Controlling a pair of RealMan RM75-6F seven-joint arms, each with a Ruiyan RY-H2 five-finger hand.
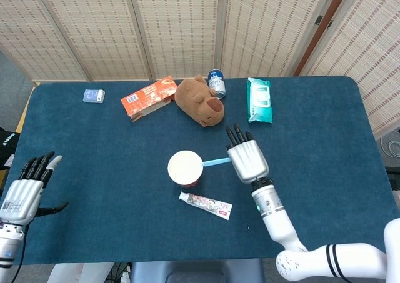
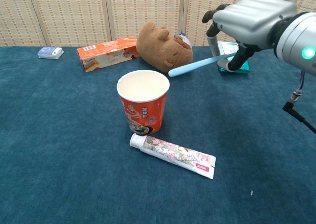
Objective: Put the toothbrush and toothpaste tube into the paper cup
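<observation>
Leftmost, the left hand [image 1: 22,188] hovers with fingers spread and nothing in it at the edge of the blue table [image 1: 100,189]. Centre, the paper cup [image 2: 143,101] stands upright, the toothpaste tube [image 2: 172,155] lying just in front of it. Right, the right hand [image 2: 249,23] pinches the toothbrush [image 2: 195,66], tilted down toward the cup's rim.

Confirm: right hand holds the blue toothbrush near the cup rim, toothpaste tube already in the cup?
Not quite. The right hand does hold the toothbrush near the paper cup, but the toothpaste tube is lying on the table in front of the cup, not in it. The chest view shows it.
</observation>
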